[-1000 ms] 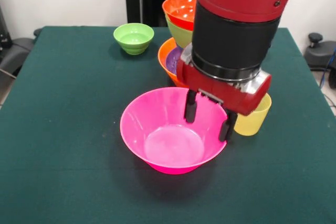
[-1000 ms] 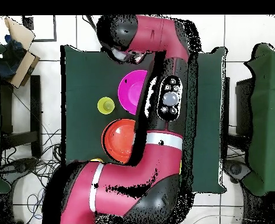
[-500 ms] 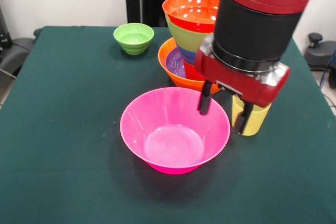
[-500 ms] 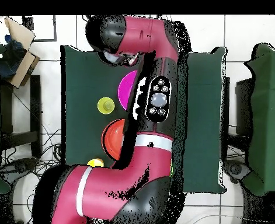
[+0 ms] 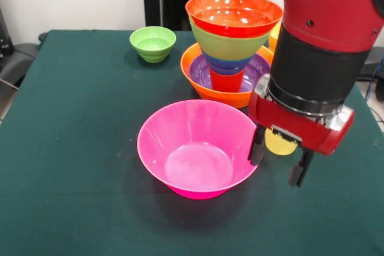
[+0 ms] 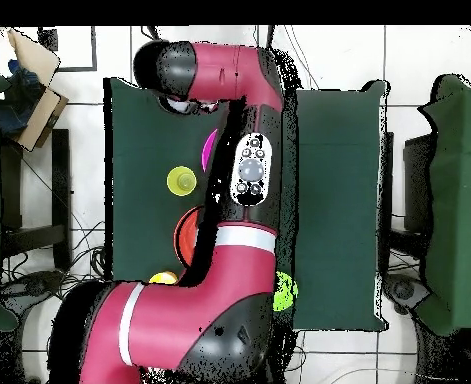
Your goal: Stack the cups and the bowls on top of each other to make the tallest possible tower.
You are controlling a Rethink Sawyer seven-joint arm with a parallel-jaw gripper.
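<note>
The claw (image 5: pixel 281 163) is being held open and empty, its two black fingers (image 5: pixel 257 145) spread apart and pointing down well above the green table (image 5: pixel 78 148). In the front view the left finger is hanging just beside the right rim of the pink bowl (image 5: pixel 199 148), outside it, and whether the two are touching cannot be told. A yellow cup (image 5: pixel 279 142) is sitting on the table directly behind the claw, between the two fingers as seen from the front, with most of it being hidden by the red wrist block (image 5: pixel 300 123).

Behind the claw and to its left in the front view, the tower (image 5: pixel 233 46) is standing on the table: a large orange bowl (image 5: pixel 204 85) is serving as its base, a purple bowl (image 5: pixel 201 70) is lying in it, and a red cup (image 5: pixel 227 81), a blue bowl (image 5: pixel 228 64), a green bowl (image 5: pixel 228 45) and a red-orange bowl (image 5: pixel 234 13) are rising above. A sliver of another yellow cup (image 5: pixel 275 34) is showing behind the tower. A small green bowl (image 5: pixel 153 43) is sitting well apart from the claw, far back to the left.

In the overhead view the claw is being covered by the arm (image 6: pixel 244 180); the yellow cup (image 6: pixel 181 181) is showing just beside the arm, and slivers of the pink bowl (image 6: pixel 208 150) and the tower (image 6: pixel 186 235) are showing at the arm's edge.
</note>
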